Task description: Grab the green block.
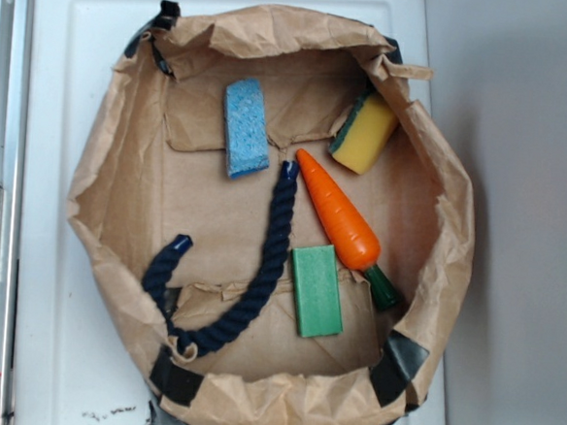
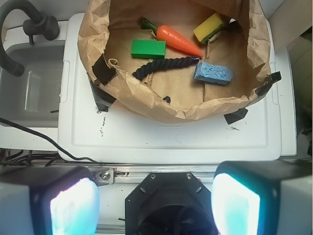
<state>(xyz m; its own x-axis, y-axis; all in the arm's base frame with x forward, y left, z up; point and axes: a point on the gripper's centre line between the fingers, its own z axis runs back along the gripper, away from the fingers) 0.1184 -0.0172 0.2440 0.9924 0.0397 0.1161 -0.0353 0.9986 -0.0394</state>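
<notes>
So inside the paper bag (image 1: 123, 143) there's one green block (image 2: 148, 48), one carrot (image 2: 178, 40), one blue sponge (image 2: 213, 73), one yellow sponge (image 2: 209, 28) and one dark rope (image 2: 164, 65). No readable labels or writing anywhere. The claw (image 2: 155, 198) is released, fingers (image 2: 73, 205) spread wide, gripping nothing. The green block lies flat well ahead of the claw, touching nothing of it, just beside the carrot.

overhead exterior, farther oblique wrist
</notes>
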